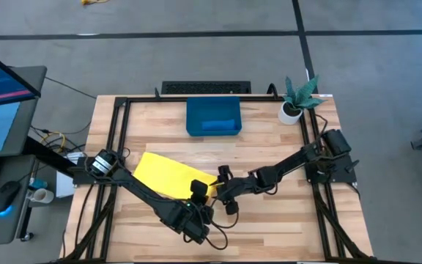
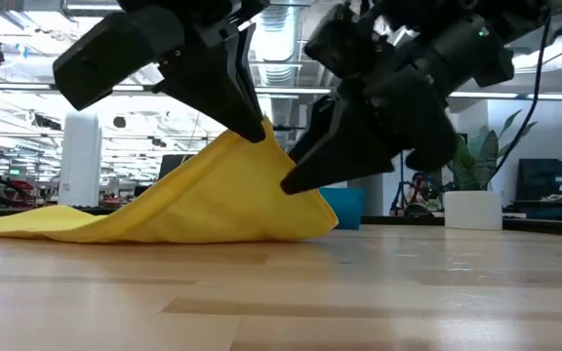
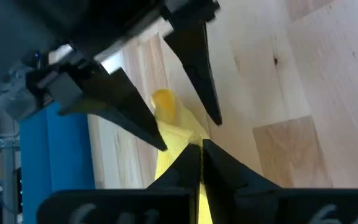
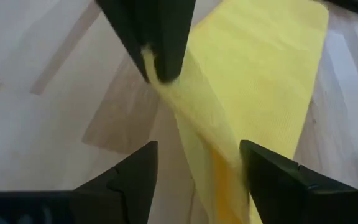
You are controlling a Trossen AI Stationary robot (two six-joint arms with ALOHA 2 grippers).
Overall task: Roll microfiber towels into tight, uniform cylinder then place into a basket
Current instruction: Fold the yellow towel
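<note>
Your left gripper [image 1: 198, 192] sits near the middle of the table, a little toward the front edge, and its fingers [image 3: 194, 163] are pinched together on one corner of the yellow towel [image 1: 168, 174]. In the low view that corner is lifted off the wood, so the cloth rises in a peak to the gripper [image 2: 259, 129] and slopes down to lie flat toward the table's left side.

Your right gripper [image 1: 226, 188] is just beside it, reaching in from the right edge of the table. Its fingers [image 4: 129, 180] stand apart, one on each side of the raised fold of yellow towel [image 4: 253, 93], and they are not closed on it. In the left wrist view you see those two spread fingers [image 3: 194, 65] pointing down at the same yellow corner [image 3: 169, 118].

The rest of the towel is spread on the wood left of centre, one end toward the left edge.

The basket [image 1: 213, 116] stands at the middle of the back edge, well apart from both grippers, with the blue towel [image 1: 220, 125] lying inside it.

A small white pot with a green plant [image 1: 296, 100] stands at the back right corner of the table [image 1: 284, 227].
</note>
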